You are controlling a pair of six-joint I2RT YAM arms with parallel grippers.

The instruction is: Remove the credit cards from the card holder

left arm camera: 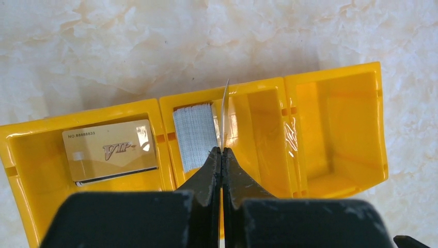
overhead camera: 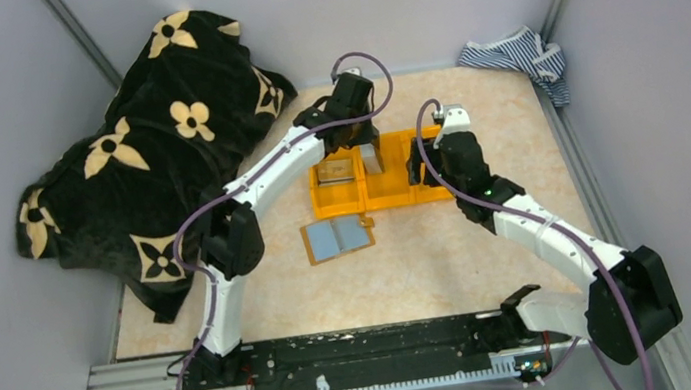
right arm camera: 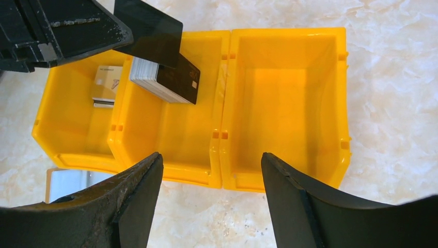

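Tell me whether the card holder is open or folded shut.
Open. The card holder lies spread flat in front of the orange bin, its grey-blue inside facing up.

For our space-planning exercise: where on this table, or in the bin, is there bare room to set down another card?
Free: the bin's end compartment; bare table between card holder and base rail. Crowded: compartments with the card stack and gold card.

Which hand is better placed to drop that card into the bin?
Left. The left hand grips the card over the bin's middle compartment; the right hand is open and empty.
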